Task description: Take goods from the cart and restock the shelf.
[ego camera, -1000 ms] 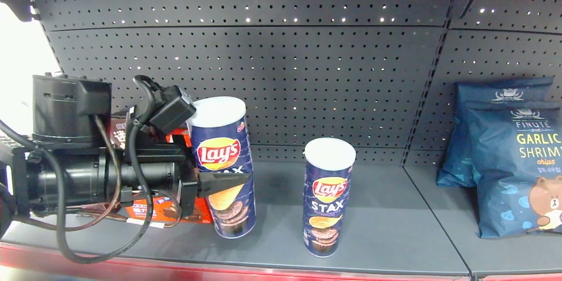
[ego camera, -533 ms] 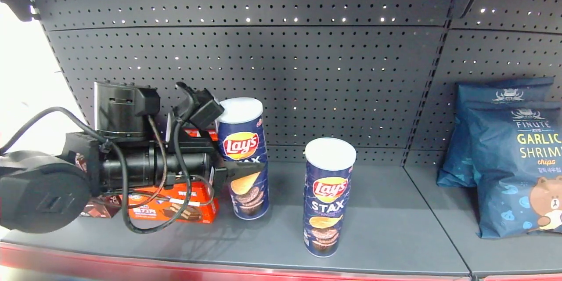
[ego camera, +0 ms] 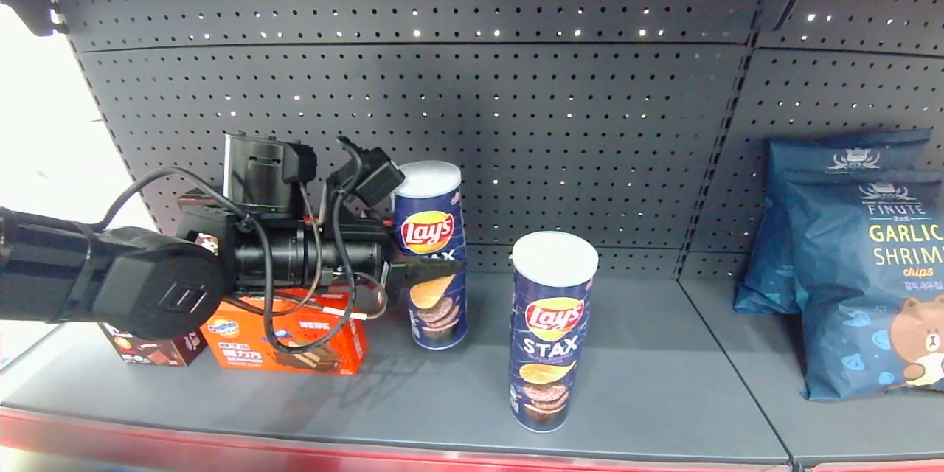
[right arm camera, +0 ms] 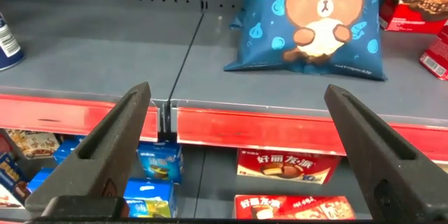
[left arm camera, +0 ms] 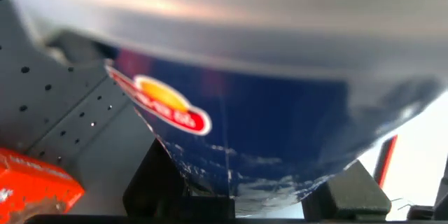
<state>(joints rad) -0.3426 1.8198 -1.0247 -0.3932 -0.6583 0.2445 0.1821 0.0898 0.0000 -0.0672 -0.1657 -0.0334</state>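
My left gripper is shut on a blue chips can with a white lid, holding it upright at the back of the grey shelf, its base at or just above the shelf floor. In the left wrist view that chips can sits close up between the fingers. A second, matching chips can stands nearer the front edge, to the right of the held one. My right gripper is open and empty, lower down in front of the shelf's red edge.
An orange snack box and a dark brown box lie under my left arm. Blue shrimp-chip bags lean at the shelf's right end. A perforated back panel closes the rear. Lower shelves hold boxed snacks.
My left arm has carried the held can rightwards and deeper into the shelf, toward the back panel. The standing can and the bags stayed put.
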